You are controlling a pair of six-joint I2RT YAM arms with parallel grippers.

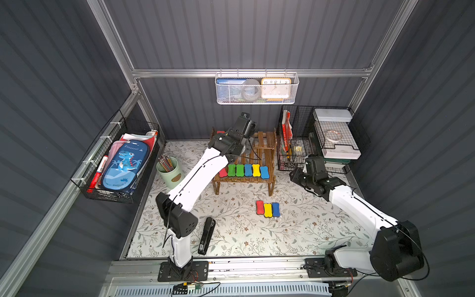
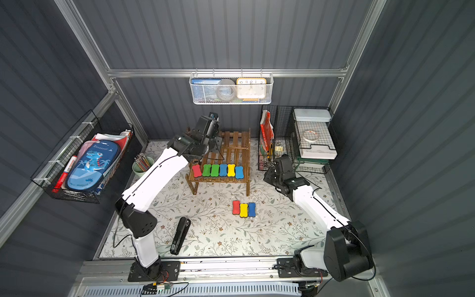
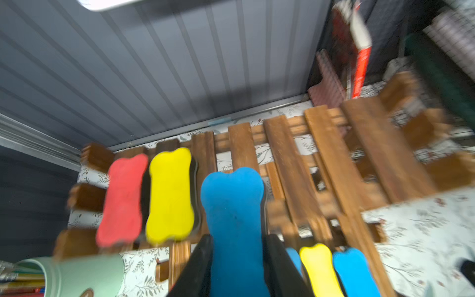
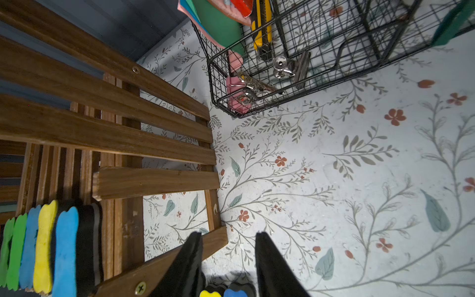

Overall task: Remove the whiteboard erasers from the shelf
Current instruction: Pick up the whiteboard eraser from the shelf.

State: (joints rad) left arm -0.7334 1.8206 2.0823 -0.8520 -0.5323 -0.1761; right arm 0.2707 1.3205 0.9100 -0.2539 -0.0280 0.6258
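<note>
Our left end effector is up at the top step of the brown wooden shelf. Its two black fingers press on both sides of a blue eraser, so it is holding that one. The picture is a bit blurry, and we cannot tell if the blue eraser touches the wood. Just beside it, a red eraser and a yellow eraser lie side by side on the top step. On the low step, six erasers sit in a tight row: red, green, green, blue, yellow, blue. Three erasers lie close together on the flowery counter in front of the shelf. Our right end effector hangs over the counter, near a corner of the shelf. Its fingers are apart, with nothing between them.
</note>
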